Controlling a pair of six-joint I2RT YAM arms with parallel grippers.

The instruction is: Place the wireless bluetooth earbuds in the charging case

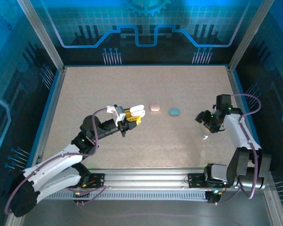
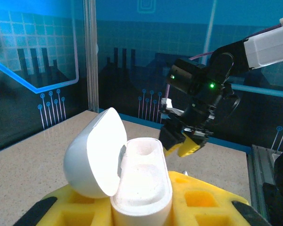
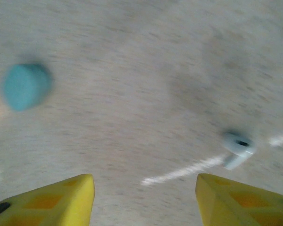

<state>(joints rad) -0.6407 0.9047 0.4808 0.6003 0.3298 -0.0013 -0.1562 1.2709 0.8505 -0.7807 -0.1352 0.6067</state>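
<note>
My left gripper (image 1: 131,117) is raised off the table, left of centre, and shut on a white charging case (image 1: 137,110). In the left wrist view the case (image 2: 142,186) stands between the yellow fingers (image 2: 203,200) with its lid (image 2: 92,153) swung open to the left and its wells empty. My right gripper (image 1: 201,117) hovers at the right of the table and stands open, its yellow fingertips (image 3: 61,197) wide apart with nothing between them. One small pale earbud (image 3: 237,145) lies on the table just beyond its right finger, and it shows as a white speck (image 1: 205,137) in the top view.
A pink case (image 1: 154,108) and a teal case (image 1: 174,111) lie closed on the speckled table between the two grippers; the teal case (image 3: 26,87) sits far left in the blurred right wrist view. A metal frame and blue walls fence the table.
</note>
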